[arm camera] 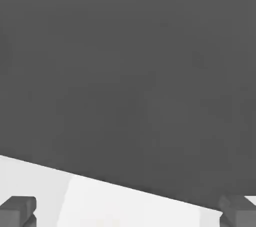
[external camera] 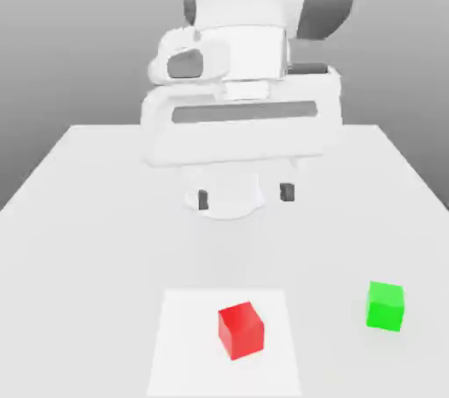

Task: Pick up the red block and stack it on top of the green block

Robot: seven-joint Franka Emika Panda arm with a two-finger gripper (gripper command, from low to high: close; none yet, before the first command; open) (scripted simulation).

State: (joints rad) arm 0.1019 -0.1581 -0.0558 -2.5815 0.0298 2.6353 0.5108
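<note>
Red block [external camera: 240, 330] sits on the bench [external camera: 79, 212], resting on a paler square patch [external camera: 188, 344] near the front of the exterior view, turned a little so that one corner faces the camera. The green block [external camera: 385, 305] stands well apart from it, toward the exterior view's right, on bare bench and off the patch. Nothing is stacked yet.

The red block looks like a small rigid cube with flat, plain faces, so it should be light and stiff, unlikely to deform or break under a firm pinch. Smooth sides may be a little slippery, so the safest hold is probably across two opposite vertical faces, around mid-height, with the fingers lined up to the block's rotated faces rather than its corners.

The claw [external camera: 245, 195] hangs above the bench, behind the red block and well clear of it. Its two dark fingertips [external camera: 203, 200] are spread wide, far wider than the block, and grip nothing; they touch neither block nor bench. In the hand view the same fingertips [arm camera: 17, 208] show at the two lower corners, with pale bench between them, which fits a fully released claw.
</note>
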